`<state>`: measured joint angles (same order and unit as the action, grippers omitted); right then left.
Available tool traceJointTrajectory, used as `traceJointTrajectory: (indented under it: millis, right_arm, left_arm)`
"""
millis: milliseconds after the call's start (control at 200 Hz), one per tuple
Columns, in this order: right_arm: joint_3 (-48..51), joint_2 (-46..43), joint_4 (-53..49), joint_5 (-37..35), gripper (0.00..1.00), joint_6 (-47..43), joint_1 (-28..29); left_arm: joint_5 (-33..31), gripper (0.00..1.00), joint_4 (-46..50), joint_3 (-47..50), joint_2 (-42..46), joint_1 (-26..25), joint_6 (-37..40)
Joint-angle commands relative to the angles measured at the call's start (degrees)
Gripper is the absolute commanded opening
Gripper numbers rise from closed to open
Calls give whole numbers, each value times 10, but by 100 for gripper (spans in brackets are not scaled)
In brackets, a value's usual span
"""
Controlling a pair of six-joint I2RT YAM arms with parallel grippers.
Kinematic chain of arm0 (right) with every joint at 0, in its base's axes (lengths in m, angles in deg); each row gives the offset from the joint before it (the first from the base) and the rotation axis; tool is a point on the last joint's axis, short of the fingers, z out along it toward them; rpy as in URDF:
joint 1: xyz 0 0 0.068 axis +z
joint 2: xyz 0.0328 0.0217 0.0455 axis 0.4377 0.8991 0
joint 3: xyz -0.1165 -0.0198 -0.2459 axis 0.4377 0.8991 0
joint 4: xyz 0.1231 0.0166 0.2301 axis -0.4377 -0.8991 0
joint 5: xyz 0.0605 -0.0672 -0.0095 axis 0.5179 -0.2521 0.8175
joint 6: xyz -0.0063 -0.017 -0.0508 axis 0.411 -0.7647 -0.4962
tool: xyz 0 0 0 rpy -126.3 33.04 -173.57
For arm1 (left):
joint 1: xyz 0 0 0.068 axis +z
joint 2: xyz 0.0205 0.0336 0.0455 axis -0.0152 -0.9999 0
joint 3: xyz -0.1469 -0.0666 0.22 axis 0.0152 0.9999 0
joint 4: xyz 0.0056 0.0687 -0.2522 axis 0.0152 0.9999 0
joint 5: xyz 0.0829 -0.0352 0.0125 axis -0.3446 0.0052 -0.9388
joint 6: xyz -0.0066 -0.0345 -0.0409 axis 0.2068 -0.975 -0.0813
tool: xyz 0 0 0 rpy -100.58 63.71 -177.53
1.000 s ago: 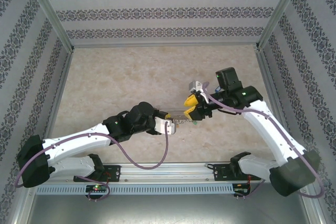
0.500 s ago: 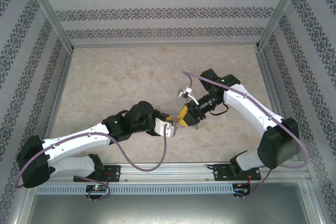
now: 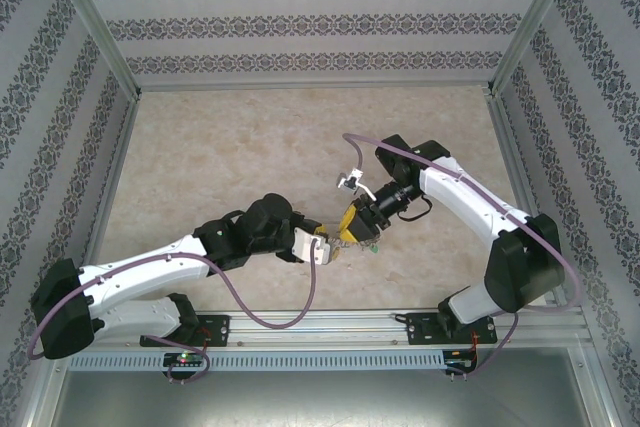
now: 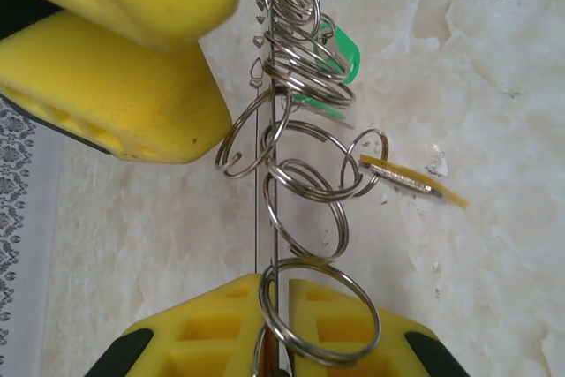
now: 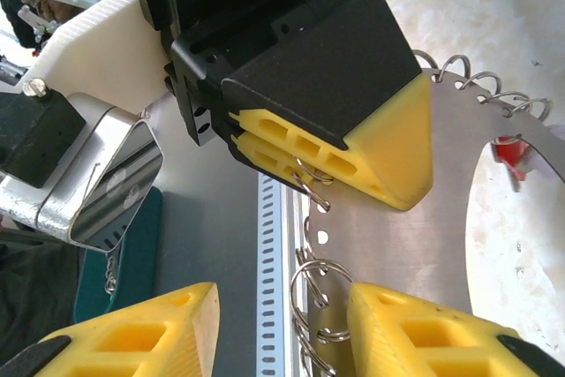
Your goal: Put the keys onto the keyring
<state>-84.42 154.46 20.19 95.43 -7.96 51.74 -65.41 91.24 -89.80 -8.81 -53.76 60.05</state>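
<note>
The left arm (image 3: 150, 272) and right arm (image 3: 470, 202) are white shells between bulky black joints, each trailed by a mauve cable (image 3: 262, 315). The left end effector (image 3: 325, 245) has black wedge fingers faced with yellow pads (image 5: 388, 152). The right end effector (image 3: 353, 230) has yellow fingers moulded with rectangular pockets. A silver screw (image 5: 33, 87) sits in white plastic, upper left.

No readable text, labels or numbers anywhere.

grey keyring (image 5: 441, 236) hung with small rings (image 4: 305, 192), green-capped key (image 4: 342, 52), yellow-capped key (image 4: 413, 181) dangling
</note>
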Motion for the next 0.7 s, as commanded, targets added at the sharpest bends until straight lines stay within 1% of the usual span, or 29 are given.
traceJointTrajectory:
  millis: [0, 230, 300, 420, 500, 615, 699]
  right_arm:
    - [-8, 7, 13, 4, 44, -5, 7]
    - [-8, -2, 28, -22, 43, 5, 10]
    - [-4, -7, 24, -17, 44, -9, 8]
    - [3, -19, 12, -19, 44, -58, 8]
    - [14, -43, 32, -27, 45, -70, 8]
    - [39, -91, 100, -46, 45, -59, 8]
    - [55, -128, 151, -74, 47, -56, 8]
  left_arm:
    - [29, 0, -17, -27, 16, 8, -8]
    - [36, 0, -18, -28, 11, 8, -27]
    - [37, 0, -17, -26, 10, 8, -29]
    - [43, 0, -12, -27, 13, 8, -30]
    - [48, 0, -3, -30, 14, 8, -29]
    - [53, 0, 8, -33, 15, 8, -30]
    - [44, 0, 13, -47, 13, 13, -69]
